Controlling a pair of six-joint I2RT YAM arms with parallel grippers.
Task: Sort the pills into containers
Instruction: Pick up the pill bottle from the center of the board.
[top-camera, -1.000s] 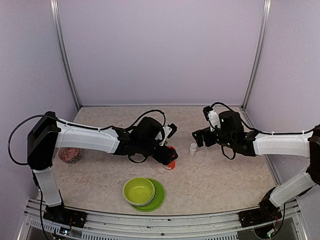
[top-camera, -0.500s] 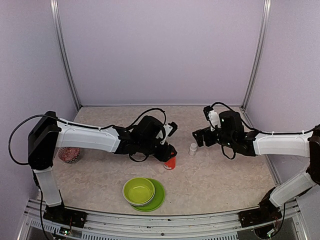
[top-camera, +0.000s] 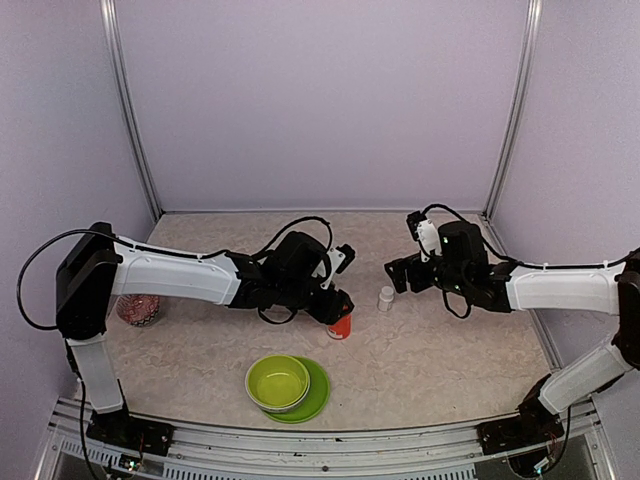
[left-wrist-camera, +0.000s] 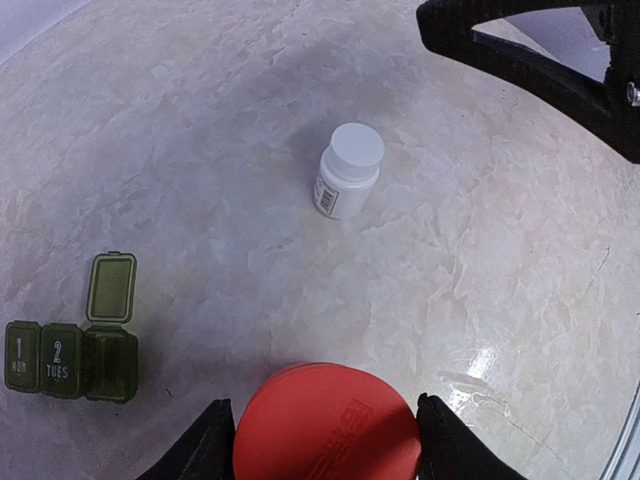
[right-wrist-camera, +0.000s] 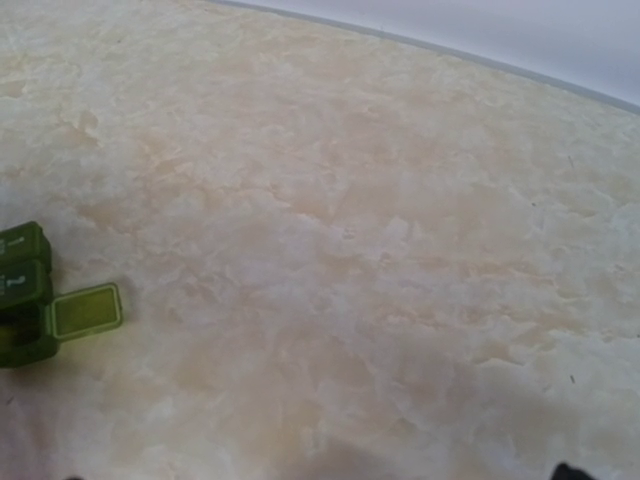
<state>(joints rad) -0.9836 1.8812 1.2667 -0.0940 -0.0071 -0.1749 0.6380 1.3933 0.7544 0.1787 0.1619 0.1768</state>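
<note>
The dark green strip box (left-wrist-camera: 68, 358) lies on the table with one compartment lid (left-wrist-camera: 111, 287) flipped open; it also shows at the left edge of the right wrist view (right-wrist-camera: 22, 295). No loose pills show. My left gripper (top-camera: 337, 312) is partly open around the orange-red bottle (top-camera: 341, 325), which stands on the table; its red cap (left-wrist-camera: 325, 425) sits between my fingers (left-wrist-camera: 205, 450). A small white bottle (top-camera: 386, 297) stands to the right (left-wrist-camera: 348, 170). My right gripper (top-camera: 398, 273) is open and empty, just behind the white bottle.
A lime-green bowl (top-camera: 278, 380) on its plate (top-camera: 316, 395) sits near the front edge. A pink-red round object (top-camera: 138, 310) lies at the far left beside the left arm. Walls and metal posts enclose the table.
The left gripper shifted slightly back on the orange-red bottle, so more of the bottle shows. The right arm has not moved.
</note>
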